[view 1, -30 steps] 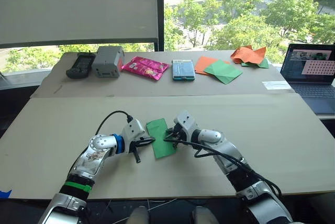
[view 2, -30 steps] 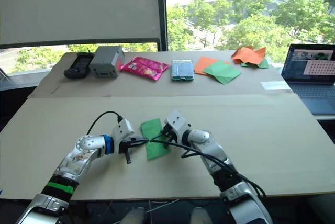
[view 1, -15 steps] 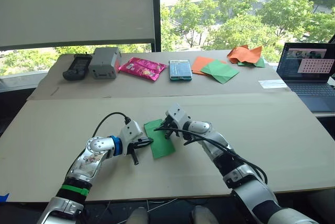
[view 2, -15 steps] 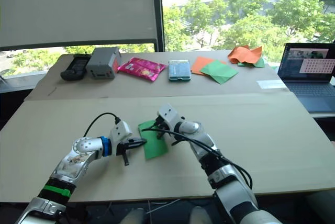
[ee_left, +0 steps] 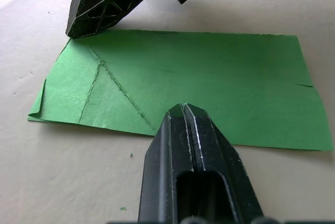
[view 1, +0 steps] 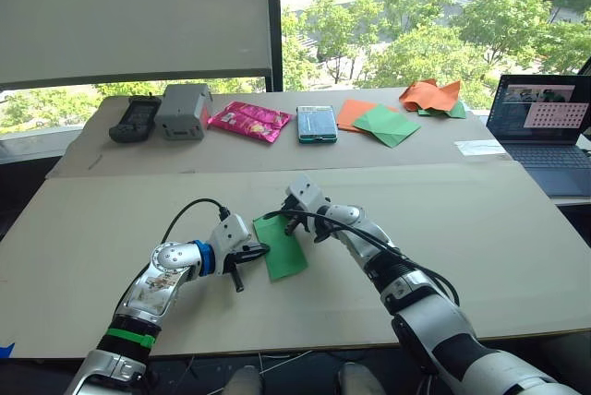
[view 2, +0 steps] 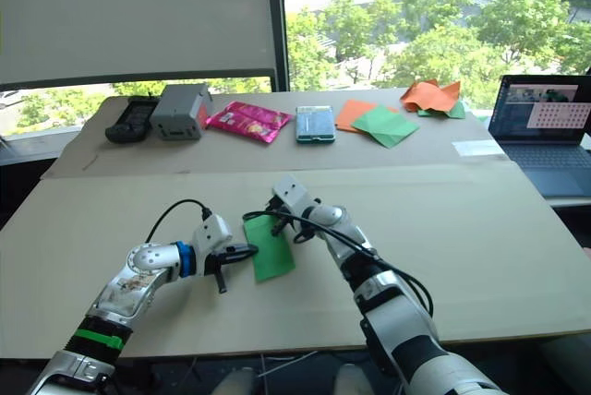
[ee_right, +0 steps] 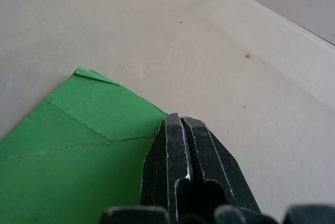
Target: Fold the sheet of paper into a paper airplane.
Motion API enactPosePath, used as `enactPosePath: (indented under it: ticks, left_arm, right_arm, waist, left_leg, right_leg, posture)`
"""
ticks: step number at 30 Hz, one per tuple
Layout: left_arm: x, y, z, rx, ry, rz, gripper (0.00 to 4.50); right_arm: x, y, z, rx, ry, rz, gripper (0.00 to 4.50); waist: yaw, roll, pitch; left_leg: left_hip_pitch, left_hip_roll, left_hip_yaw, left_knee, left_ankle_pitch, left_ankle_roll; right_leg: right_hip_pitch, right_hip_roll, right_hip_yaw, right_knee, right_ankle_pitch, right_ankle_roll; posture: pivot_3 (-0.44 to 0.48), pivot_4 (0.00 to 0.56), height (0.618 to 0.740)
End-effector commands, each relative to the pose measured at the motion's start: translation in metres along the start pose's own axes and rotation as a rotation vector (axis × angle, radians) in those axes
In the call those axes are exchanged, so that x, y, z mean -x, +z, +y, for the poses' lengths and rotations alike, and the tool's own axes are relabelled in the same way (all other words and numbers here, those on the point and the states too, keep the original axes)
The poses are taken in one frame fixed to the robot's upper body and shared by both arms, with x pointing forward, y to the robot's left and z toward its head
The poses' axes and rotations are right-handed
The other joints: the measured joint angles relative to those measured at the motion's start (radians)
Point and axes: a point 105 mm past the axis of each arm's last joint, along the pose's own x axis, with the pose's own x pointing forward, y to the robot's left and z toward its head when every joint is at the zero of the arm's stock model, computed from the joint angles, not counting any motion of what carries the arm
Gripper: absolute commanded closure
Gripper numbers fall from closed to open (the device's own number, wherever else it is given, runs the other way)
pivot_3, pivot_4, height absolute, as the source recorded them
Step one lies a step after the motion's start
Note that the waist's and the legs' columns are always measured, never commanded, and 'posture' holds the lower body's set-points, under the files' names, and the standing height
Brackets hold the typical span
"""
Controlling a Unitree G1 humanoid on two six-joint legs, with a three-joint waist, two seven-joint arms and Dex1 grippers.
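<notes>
The sheet of paper [view 1: 283,253] lies flat on the tan table [view 1: 480,229] as a narrow bright green rectangle with diagonal crease lines near its far end [ee_left: 99,82]. My left gripper [view 1: 261,250] is shut, and its tip [ee_left: 183,110] rests on the paper's left long edge about midway. My right gripper [view 1: 284,221] is also shut. Its tip [ee_right: 178,118] presses down at the paper's far corner, beside the creases [ee_right: 78,124]. The left wrist view shows that right gripper [ee_left: 74,32] touching the corner. Neither gripper has lifted the paper.
Along the back of the table stand a black remote [view 1: 134,118], a grey box [view 1: 182,110], a pink packet [view 1: 251,121], a small blue plastic case, flat orange and green sheets [view 1: 383,124] and crumpled orange paper [view 1: 434,95]. A laptop [view 1: 545,127] sits at the far right.
My right gripper has slid from the middle of the paper's right edge away to its far corner. The left gripper and the paper have stayed put. The head camera shifted slightly.
</notes>
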Motion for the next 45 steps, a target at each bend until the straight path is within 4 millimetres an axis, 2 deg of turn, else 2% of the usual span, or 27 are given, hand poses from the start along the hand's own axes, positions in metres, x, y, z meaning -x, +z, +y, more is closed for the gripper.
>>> enactPosePath:
  ticks: [1,7,18,28,30,41,45]
  left_arm:
    - [0.0,-0.02,-0.008,0.03,-0.024,0.083,4.5]
    - [0.0,-0.02,-0.009,0.029,-0.025,0.084,4.5]
    - [-0.001,-0.019,-0.008,0.025,-0.035,0.088,4.5]
    - [-0.001,-0.019,-0.007,0.021,-0.039,0.092,4.5]
    - [-0.001,-0.019,-0.007,0.02,-0.04,0.092,4.5]
    - [-0.003,-0.018,-0.005,0.013,-0.049,0.093,4.5]
    - [-0.003,-0.018,-0.005,0.01,-0.053,0.094,4.5]
  right_arm:
    - [0.006,-0.013,0.005,0.007,0.032,0.039,4.45]
    - [0.02,-0.025,0.026,0.027,0.114,0.076,4.45]
    - [0.042,-0.042,0.041,0.012,0.135,0.136,4.45]
    - [0.07,-0.056,0.057,-0.007,0.163,0.174,4.45]
    - [0.075,-0.059,0.061,-0.014,0.167,0.184,4.45]
    - [0.097,-0.069,0.077,-0.017,0.209,0.228,4.45]
    - [0.1,-0.067,0.081,0.012,0.23,0.229,4.45]
  waist:
    - [0.0,0.0,0.0]
    - [0.0,0.002,-0.002]
    - [0.002,0.002,-0.004]
    - [0.012,0.001,-0.006]
    - [0.013,0.001,-0.006]
    - [0.024,-0.001,-0.006]
    - [0.025,-0.002,-0.006]
  left_leg:
    - [0.0,0.0,0.0,0.0,0.0,0.0]
    - [0.0,0.0,0.0,0.0,0.0,0.0]
    - [0.0,0.0,0.0,0.0,0.0,0.0]
    - [-0.001,0.0,0.0,0.0,-0.001,-0.001]
    - [-0.001,0.0,0.0,0.0,-0.004,-0.006]
    - [-0.002,0.0,0.0,0.0,-0.005,-0.008]
    - [-0.002,0.0,0.0,0.0,-0.005,-0.008]
  right_leg:
    - [0.0,0.0,0.0,0.0,0.0,0.0]
    - [0.0,0.0,0.0,0.0,0.0,0.001]
    - [0.0,0.0,0.0,0.0,-0.002,-0.001]
    - [0.0,0.0,0.0,-0.002,-0.003,-0.001]
    - [0.0,0.0,0.0,-0.003,-0.003,-0.001]
    - [0.0,-0.001,0.0,-0.004,-0.003,-0.001]
    - [0.0,-0.001,0.0,-0.005,-0.003,-0.001]
  posture:
    - [0.0,0.15,0.706]
    - [0.0,0.15,0.706]
    - [0.0,0.15,0.706]
    - [0.0,0.15,0.706]
    - [0.0,0.15,0.706]
    - [0.0,0.15,0.706]
    - [0.0,0.15,0.706]
